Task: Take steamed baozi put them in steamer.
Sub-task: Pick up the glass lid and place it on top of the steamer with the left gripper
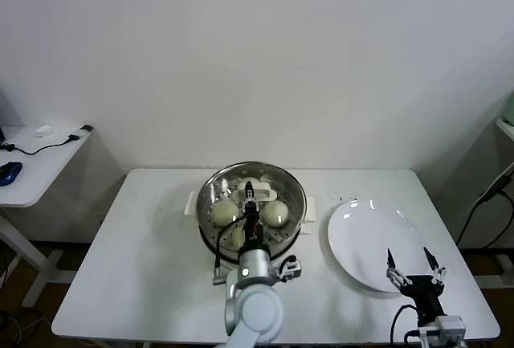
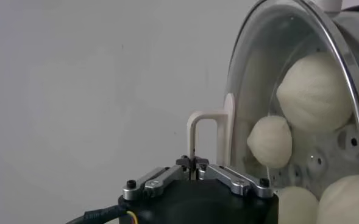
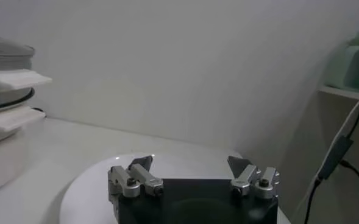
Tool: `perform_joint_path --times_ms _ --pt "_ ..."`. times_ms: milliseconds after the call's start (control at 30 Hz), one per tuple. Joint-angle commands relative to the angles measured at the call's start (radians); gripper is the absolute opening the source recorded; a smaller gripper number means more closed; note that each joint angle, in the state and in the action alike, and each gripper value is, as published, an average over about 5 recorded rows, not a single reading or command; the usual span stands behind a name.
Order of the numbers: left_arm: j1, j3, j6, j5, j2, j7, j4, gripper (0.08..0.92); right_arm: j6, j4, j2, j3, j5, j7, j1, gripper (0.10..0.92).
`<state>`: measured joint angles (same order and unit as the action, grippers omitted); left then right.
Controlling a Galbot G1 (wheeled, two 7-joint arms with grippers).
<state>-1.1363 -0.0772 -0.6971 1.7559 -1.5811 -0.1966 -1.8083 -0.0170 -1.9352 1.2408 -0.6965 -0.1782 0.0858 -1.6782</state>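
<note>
On the white desk [image 1: 144, 243], centre: steamer [image 1: 210, 203], steel pot on white base, glass lid [image 2: 270, 49] seen from the left wrist as if seated over it. Inside: four buns [image 1: 224, 213], grouped on the perforated tray, loading judged complete. Above the pot: left gripper [image 1: 250, 192], jaws closed, on the lid's white handle. Right of the steamer: plate [image 1: 361, 235], bare. Over its near edge: right gripper [image 1: 415, 265], jaws wide apart, holding nothing, idle.
</note>
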Motion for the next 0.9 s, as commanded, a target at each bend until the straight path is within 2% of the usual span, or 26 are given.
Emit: perform_joint_path --times_ms 33,267,467,767,900 --pt "0.003 0.015 0.001 0.007 0.007 0.008 0.027 0.129 -0.019 0.004 0.008 0.002 0.008 -0.01 -0.003 0.823" --pt "0.001 0.02 0.002 -0.005 0.011 0.008 0.028 0.129 -0.026 0.006 0.01 0.005 0.014 -0.023 -0.007 0.823" --pt "-0.004 -0.002 0.019 -0.041 0.025 0.007 -0.022 0.142 -0.029 0.009 0.012 0.005 0.011 -0.029 -0.008 0.823" --pt "-0.055 0.001 0.04 -0.121 0.116 -0.002 -0.178 0.376 -0.028 0.006 0.009 0.007 0.013 -0.049 -0.008 0.823" --pt "-0.103 0.031 0.057 -0.2 0.18 0.039 -0.246 0.489 -0.028 0.006 0.011 0.011 0.014 -0.055 -0.009 0.823"
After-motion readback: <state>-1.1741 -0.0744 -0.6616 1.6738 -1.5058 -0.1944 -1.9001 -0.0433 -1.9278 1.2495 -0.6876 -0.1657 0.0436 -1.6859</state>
